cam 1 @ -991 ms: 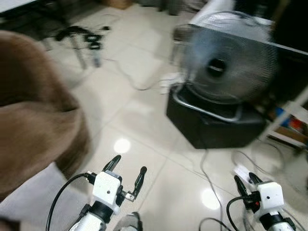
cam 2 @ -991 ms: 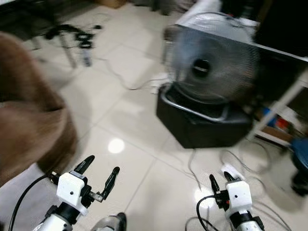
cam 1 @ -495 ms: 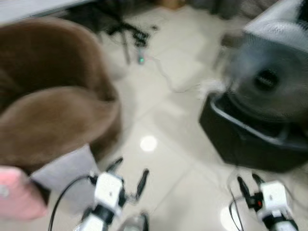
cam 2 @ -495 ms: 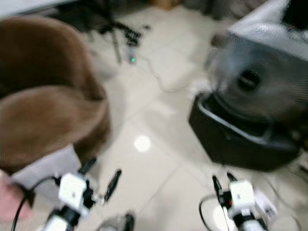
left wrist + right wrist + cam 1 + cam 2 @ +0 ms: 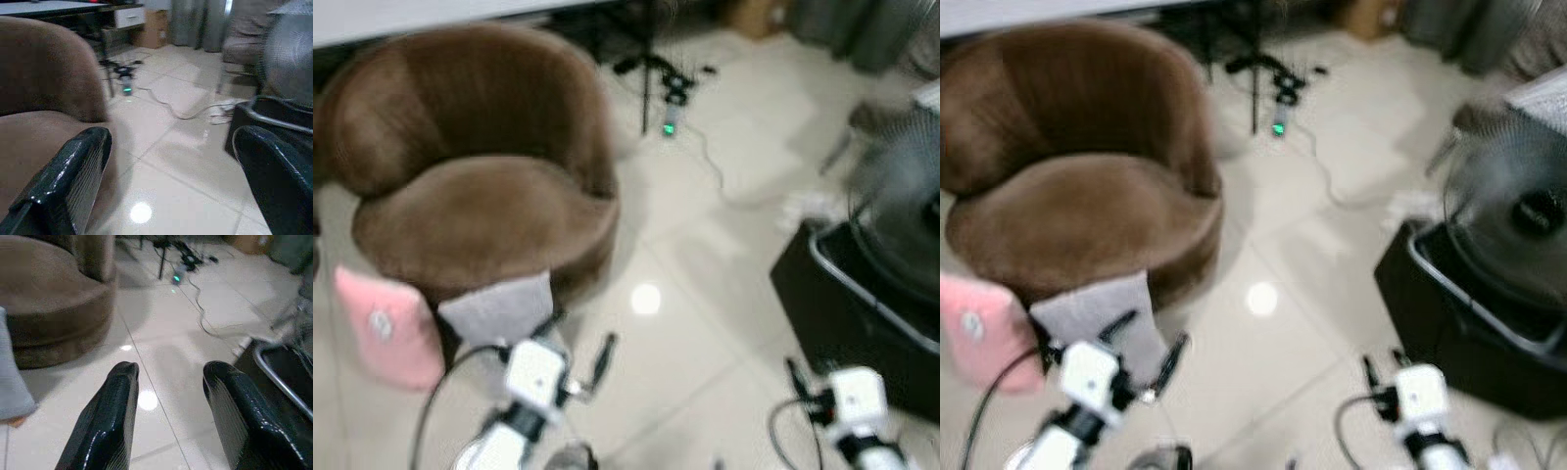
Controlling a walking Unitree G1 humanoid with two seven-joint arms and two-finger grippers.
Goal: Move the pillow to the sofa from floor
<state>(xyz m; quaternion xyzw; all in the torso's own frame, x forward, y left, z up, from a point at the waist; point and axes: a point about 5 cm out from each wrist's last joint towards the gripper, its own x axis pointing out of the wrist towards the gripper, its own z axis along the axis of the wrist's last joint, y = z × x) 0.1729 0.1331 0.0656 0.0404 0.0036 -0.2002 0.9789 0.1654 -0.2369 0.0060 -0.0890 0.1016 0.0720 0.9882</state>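
Note:
A pink pillow (image 5: 389, 328) stands on the floor, leaning at the left front of the round brown sofa (image 5: 480, 206). A grey pillow (image 5: 499, 308) leans against the sofa's front base, just beyond my left gripper (image 5: 579, 333). That gripper is open and holds nothing; in the left wrist view its fingers (image 5: 68, 181) frame the sofa and the floor. My right gripper (image 5: 1381, 362) hovers high over the tiles at the right, open and holding nothing. In the right wrist view the grey pillow's edge (image 5: 12, 382) shows beside the sofa base (image 5: 54, 328).
A large fan (image 5: 1518, 220) sits on a black box (image 5: 842, 323) at the right. Cables and a power strip with a green light (image 5: 668, 122) lie on the tiles behind the sofa, near a black stand's legs (image 5: 646, 64). Glossy tile floor (image 5: 705, 255) lies between sofa and box.
The camera has swung left: the sofa and both pillows have come into view and the fan has slid to the right edge. Both grippers keep the same open pose.

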